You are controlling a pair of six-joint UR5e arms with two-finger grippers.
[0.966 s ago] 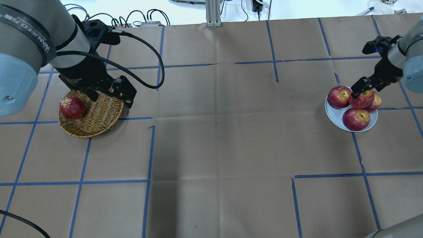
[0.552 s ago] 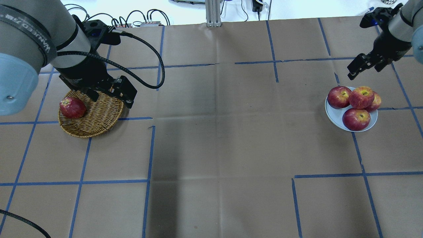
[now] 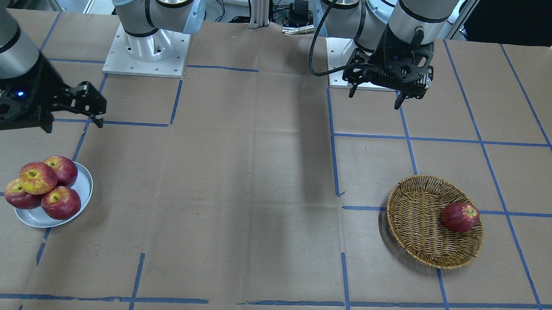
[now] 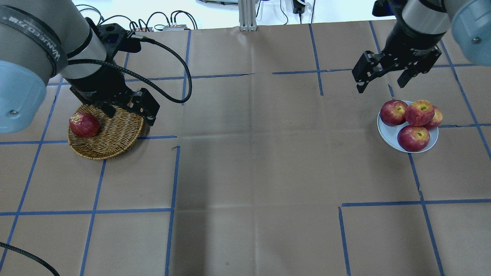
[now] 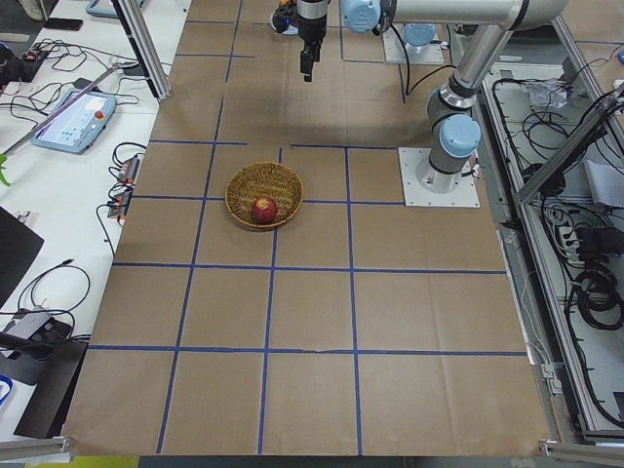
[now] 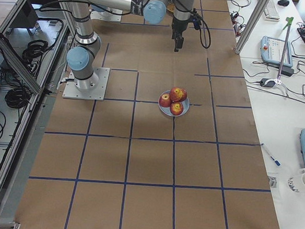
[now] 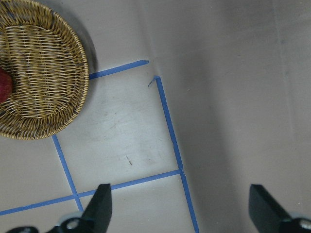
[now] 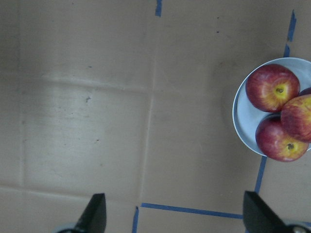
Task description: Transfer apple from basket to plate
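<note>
The yellow-streaked apple rests on top of three darker red apples on the pale plate at the right; it also shows in the front view. The wicker basket at the left holds one dark red apple. My right gripper is open and empty, raised behind and to the left of the plate. My left gripper is open and empty, held high to the right of the basket, on its near side. In the right wrist view the plate lies at the right edge.
The table is brown paper with a grid of blue tape lines. Cables and an aluminium post sit past the far edge. The robot bases stand at the near side.
My right gripper has let go of the yellow-streaked apple on the plate, risen, and swung away to the left. The apple stays on the pile. The left arm has not moved.
</note>
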